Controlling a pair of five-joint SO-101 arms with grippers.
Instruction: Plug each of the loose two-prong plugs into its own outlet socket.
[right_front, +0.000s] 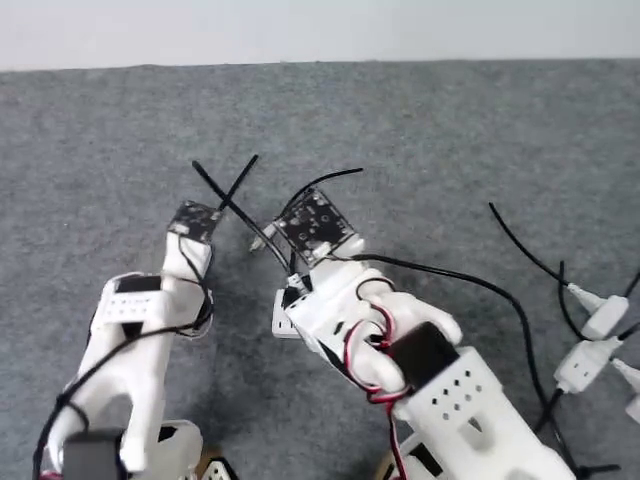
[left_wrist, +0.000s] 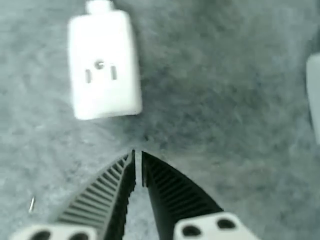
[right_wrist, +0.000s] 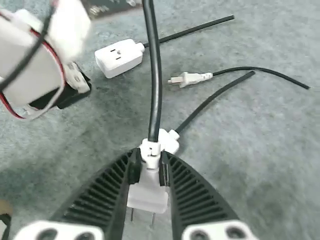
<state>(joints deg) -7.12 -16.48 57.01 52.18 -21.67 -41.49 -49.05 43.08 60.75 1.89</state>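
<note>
One plug is gripped tight by the right pincer; alignment with the socket ahead is needed.

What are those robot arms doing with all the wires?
The right gripper is clamped on a white two-prong plug with a black cord. It isn't plugged in yet: a white outlet socket lies on the grey mat ahead, with another loose plug nearby. The left gripper is shut and empty, hanging over the mat near a white socket.
</note>
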